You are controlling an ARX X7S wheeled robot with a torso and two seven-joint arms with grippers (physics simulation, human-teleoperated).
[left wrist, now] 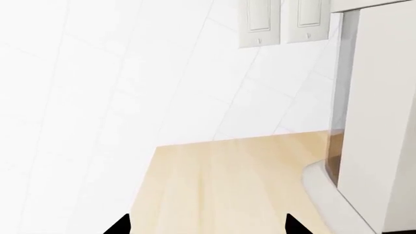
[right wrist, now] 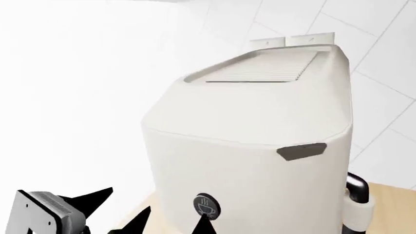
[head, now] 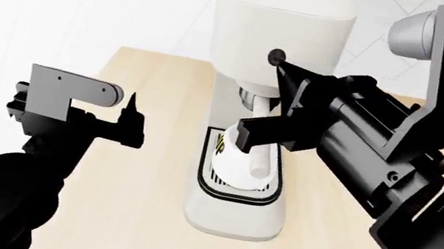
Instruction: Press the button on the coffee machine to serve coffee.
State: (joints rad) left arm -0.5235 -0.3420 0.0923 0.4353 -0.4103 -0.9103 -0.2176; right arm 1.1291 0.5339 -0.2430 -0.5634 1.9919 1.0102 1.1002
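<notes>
In the left wrist view, the black left gripper (left wrist: 204,226) is showing only two fingertips, spread well apart with nothing between them, over the pale wooden table (left wrist: 221,180). The tall cream-white coffee machine (left wrist: 373,122) is standing just beside, with two white wall switch plates (left wrist: 283,22) on the tiled wall beyond; open table is lying ahead.

In the head view, the left gripper (head: 130,118) is hovering to the machine's left, apart from it. The right gripper (head: 277,83) is reaching across the machine's front, its upper finger tip at the small round dark grey button (head: 277,56) on the boxy head. A white cup (head: 239,162) is sitting on the black-rimmed drip grille (head: 238,189), partly hidden behind the lower finger.

In the right wrist view, the button (right wrist: 206,206) is sitting low on the machine's front, one black fingertip (right wrist: 202,223) touching its lower edge. How the right jaws are standing, I cannot tell.
</notes>
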